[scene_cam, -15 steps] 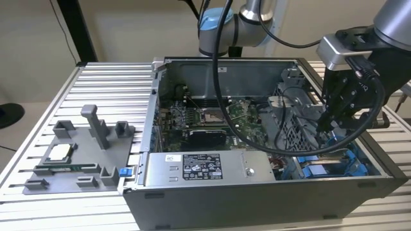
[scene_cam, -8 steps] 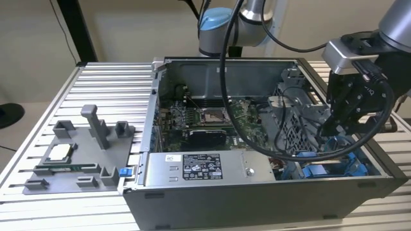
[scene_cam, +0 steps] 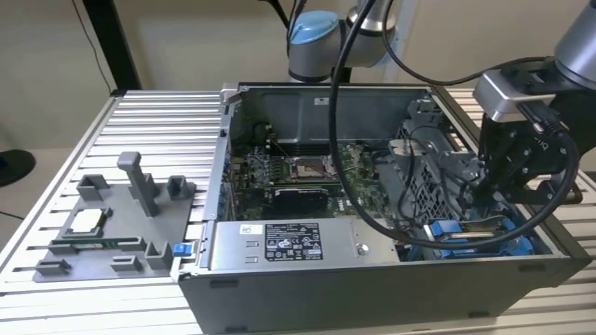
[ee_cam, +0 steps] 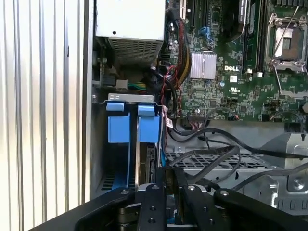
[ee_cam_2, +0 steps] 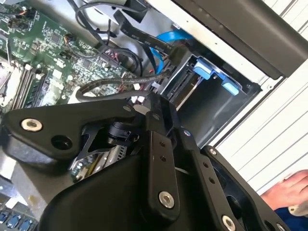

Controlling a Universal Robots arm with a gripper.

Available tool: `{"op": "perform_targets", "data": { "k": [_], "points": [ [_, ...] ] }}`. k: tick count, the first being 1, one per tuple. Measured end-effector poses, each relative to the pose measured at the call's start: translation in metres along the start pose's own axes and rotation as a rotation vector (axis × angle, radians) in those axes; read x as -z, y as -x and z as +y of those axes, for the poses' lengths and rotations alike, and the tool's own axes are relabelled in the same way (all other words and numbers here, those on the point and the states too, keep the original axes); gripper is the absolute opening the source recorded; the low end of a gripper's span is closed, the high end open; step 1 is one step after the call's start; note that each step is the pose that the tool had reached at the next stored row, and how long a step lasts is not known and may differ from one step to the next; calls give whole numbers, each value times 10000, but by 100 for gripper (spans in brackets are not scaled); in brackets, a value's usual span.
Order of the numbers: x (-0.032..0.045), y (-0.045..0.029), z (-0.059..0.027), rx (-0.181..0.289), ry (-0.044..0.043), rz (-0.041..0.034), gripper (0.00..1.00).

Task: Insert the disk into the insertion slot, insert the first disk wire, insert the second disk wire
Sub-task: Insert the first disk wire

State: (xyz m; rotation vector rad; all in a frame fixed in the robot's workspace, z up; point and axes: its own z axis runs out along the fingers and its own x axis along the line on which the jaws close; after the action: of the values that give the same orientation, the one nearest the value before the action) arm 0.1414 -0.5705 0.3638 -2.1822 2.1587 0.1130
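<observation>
The disk stands edge-on in the insertion slot, between blue rails and tabs; in the exterior view its blue frame lies at the case's near right corner. My gripper reaches down into the case just behind the disk. In the first wrist view the gripper has its fingers drawn close together at the disk's rear end, where a black disk wire runs in between them. The second wrist view has the gripper beside the slot's blue tabs. The wire's plug is hidden.
A grey labelled power-supply box sits along the case front, beside the slot. The motherboard and loose black cables fill the case floor. A grey fixture tray lies on the ribbed table. A person's hand rests outside the case.
</observation>
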Motion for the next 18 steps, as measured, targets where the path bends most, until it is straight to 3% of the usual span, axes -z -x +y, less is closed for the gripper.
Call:
{"op": "perform_targets", "data": {
  "k": [8, 18],
  "points": [
    [-68, -81, -52, 3, -31, 41, 0],
    [-155, -96, -151, 5, -46, 96, 0]
  ]
}}
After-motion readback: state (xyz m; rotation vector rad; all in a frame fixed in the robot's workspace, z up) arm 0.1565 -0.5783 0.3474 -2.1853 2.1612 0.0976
